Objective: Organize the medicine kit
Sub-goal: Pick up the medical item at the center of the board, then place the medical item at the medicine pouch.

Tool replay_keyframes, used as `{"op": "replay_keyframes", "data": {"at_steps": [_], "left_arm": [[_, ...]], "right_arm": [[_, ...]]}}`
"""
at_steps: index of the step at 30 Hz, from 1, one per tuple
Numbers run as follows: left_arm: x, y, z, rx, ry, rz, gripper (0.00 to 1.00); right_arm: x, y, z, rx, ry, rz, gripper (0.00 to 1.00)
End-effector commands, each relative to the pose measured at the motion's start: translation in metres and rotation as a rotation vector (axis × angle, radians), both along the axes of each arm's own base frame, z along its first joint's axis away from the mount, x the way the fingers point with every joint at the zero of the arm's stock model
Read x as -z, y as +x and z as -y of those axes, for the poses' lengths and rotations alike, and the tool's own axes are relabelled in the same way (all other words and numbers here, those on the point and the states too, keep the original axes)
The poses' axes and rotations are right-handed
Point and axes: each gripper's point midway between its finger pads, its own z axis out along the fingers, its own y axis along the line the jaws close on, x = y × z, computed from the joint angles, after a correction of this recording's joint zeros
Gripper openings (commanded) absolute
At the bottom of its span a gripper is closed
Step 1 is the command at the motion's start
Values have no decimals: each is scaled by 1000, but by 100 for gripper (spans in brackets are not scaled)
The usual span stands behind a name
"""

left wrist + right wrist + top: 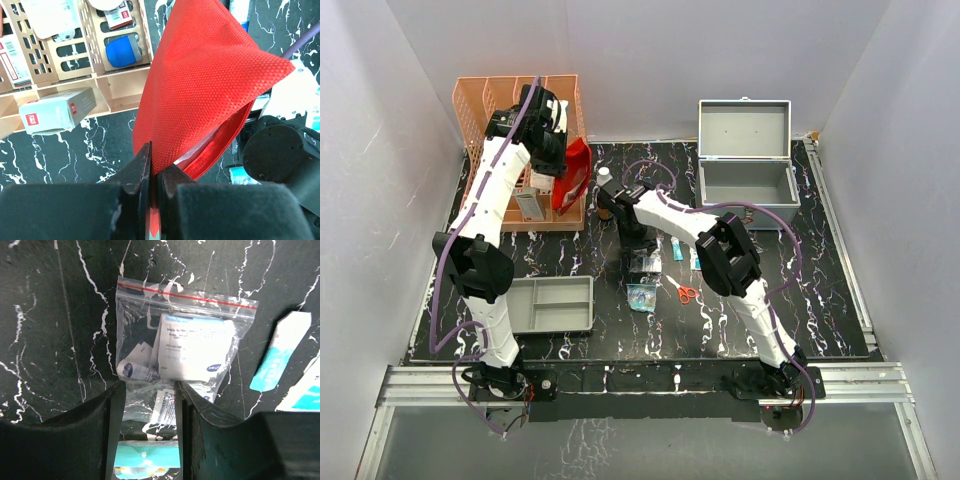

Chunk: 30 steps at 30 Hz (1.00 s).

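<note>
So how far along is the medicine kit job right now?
Done: the medicine kit stands open, but its box looks bare. In hand: the left jaws pinch the red pouch by the orange basket; the right jaws straddle a zip bag on the table, grip unclear. Left: pouch, bag and scissors are all outside the kit.

The medicine kit [745, 183] is a big silver-grey metal box; it sits on the black table [840, 290], far back on the right side, close to the back wall [640, 60]; its lid [745, 130] is open and stands straight up behind it; a small handle [745, 100] sits on the lid's top edge.
</note>
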Motion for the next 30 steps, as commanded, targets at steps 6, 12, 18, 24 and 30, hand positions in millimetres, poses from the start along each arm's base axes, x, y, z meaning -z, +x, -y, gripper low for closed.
{"op": "replay_keyframes", "data": {"at_steps": [6, 12, 18, 24, 30], "left_arm": [[-33, -10, -4, -7, -30, 78, 0], [-35, -10, -5, -5, -28, 85, 0], [-35, -8, -5, 7, -18, 94, 0], [-36, -7, -8, 13, 2, 98, 0], [-39, -5, -2, 26, -22, 96, 0]], "right_arm": [[26, -6, -5, 36, -10, -59, 41], [26, -10, 7, 43, -50, -63, 14], [-7, -2, 2, 45, 18, -2, 0], [-103, 14, -34, 10, 312, 142, 0], [-209, 25, -37, 41, 656, 286, 0]]}}
